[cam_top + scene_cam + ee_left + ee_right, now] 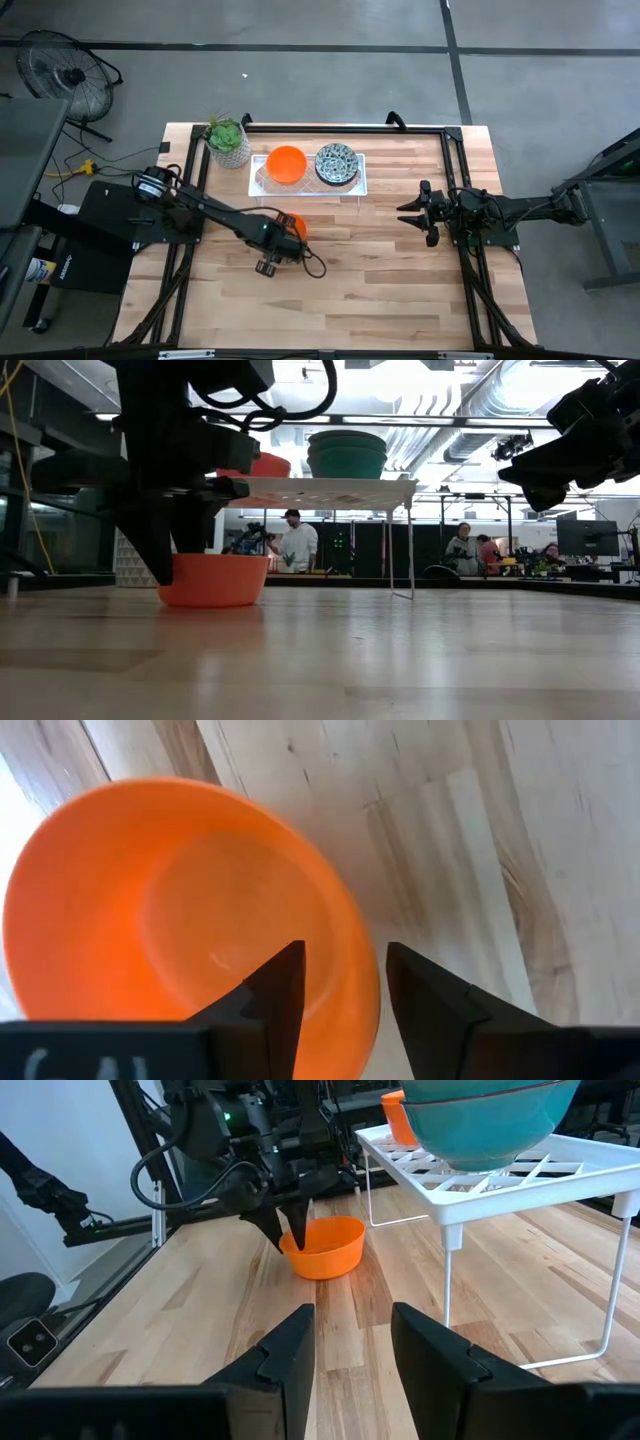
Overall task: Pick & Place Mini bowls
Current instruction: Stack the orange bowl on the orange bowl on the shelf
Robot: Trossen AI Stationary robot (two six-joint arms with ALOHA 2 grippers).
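One orange bowl on bench | left jaws straddling rim, unclamped | right jaws apart, idle | light, rigid, slick; pinch rim

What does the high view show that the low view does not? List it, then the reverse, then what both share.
Only the high view: the plant, the patterned bowl's inside, and both arms whole. Only the low view: people in the room behind, and the rack's legs. Both: the orange bowl on the table with the left hand straddling its rim, an orange bowl on the rack, and the right hand waiting apart.
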